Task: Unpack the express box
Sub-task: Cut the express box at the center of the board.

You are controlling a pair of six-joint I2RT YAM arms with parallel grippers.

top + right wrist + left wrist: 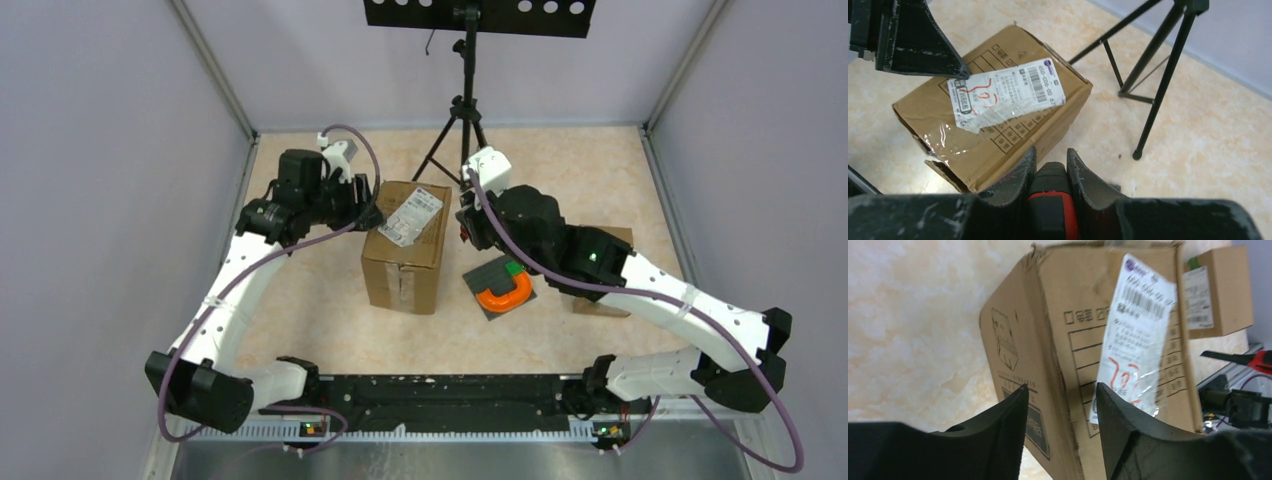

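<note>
The express box [405, 250] is brown cardboard with a white shipping label [410, 215] taped on top, and it stands mid-table. My left gripper [368, 215] is at its top left edge. In the left wrist view the jaws [1060, 386] stand apart and straddle that edge of the box [1058, 340], one finger over the side, one over the label [1138, 335]. My right gripper [1048, 152] hovers just right of the box [923, 110], shut on a black and red tool [1053, 200]. The left fingers [918, 45] reach the label's corner.
A black tripod [460, 130] stands behind the box. A grey pad holding an orange U-shaped piece [503, 285] lies right of the box. A smaller cardboard box [600, 305] sits partly under my right arm. Grey walls close in three sides.
</note>
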